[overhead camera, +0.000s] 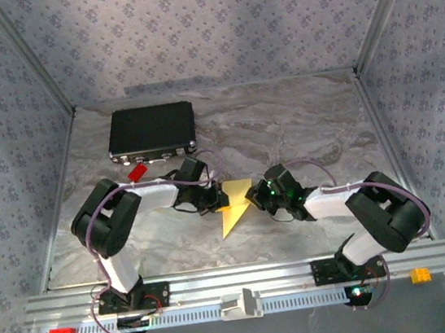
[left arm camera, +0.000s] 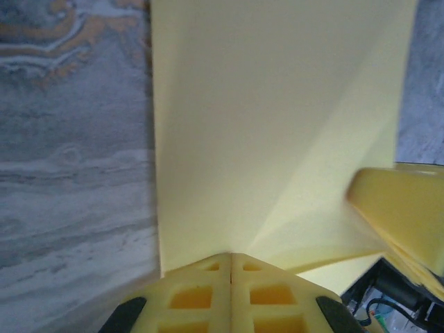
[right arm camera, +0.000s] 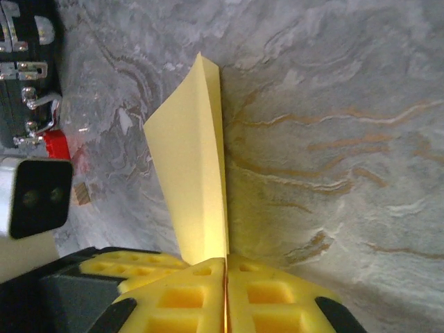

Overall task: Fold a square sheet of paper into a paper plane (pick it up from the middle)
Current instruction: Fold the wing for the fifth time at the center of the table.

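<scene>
Marble table (overhead camera: 308,130) runs between metal side frames. At its far left lies a black case (overhead camera: 151,132), with a small red brick (overhead camera: 136,172) just near of the case's front edge. The right wrist view also shows a tiny tan block (right arm camera: 82,194) near the brick.

The left arm (overhead camera: 115,222) reaches rightward across the middle of the table. Its left gripper (overhead camera: 220,202) is clenched on the left edge of the folded yellow paper (overhead camera: 233,213). In the left wrist view the two yellow fingers meet flat at the paper's edge (left arm camera: 230,258), and the sheet fans away from them with a crease running diagonally.

The paper sits at the table's centre, between the two grippers. From above it is a tapering wedge. Its long axis runs near to far, with the broad end far and the sharp tip pointing near and slightly left.

The right gripper (overhead camera: 251,200) is likewise clamped on the paper's right side. In the right wrist view its fingers are pressed together (right arm camera: 225,265), with the folded sheet standing up out of the seam, one folded edge uppermost.

Beyond the right arm (overhead camera: 376,208), and across the far right, bare tabletop leaves open room. The near strip in front of the paper's tip is also free as far as the mounting rail (overhead camera: 302,271).
</scene>
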Tool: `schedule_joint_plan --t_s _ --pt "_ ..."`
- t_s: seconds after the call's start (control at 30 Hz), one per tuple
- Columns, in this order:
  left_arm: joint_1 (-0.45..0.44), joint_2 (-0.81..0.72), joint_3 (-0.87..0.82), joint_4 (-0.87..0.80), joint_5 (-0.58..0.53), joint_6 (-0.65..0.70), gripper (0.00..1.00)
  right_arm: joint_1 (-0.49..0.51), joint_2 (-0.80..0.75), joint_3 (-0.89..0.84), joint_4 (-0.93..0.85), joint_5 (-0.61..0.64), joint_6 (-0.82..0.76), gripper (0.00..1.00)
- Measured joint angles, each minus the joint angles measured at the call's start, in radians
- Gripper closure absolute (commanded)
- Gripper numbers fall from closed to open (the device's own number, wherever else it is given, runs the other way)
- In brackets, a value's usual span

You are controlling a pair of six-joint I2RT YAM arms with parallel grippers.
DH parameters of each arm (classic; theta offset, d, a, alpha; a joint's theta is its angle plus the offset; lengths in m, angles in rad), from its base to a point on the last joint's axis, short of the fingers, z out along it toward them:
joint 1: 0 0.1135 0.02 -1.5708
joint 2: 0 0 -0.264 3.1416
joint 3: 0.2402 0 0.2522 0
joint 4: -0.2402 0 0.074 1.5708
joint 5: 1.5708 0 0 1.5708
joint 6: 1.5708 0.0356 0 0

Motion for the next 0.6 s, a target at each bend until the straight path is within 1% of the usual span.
schedule_joint_plan --t_s 0.33,0.6 --pt "0.001 0.016 0.002 -0.005 0.002 0.018 1.0 -0.035 0.058 0.024 0.024 -0.101 -0.082 0.8" --pt "0.001 0.016 0.002 -0.005 0.002 0.025 1.0 -0.076 0.079 0.05 0.02 -0.168 -0.154 0.8"
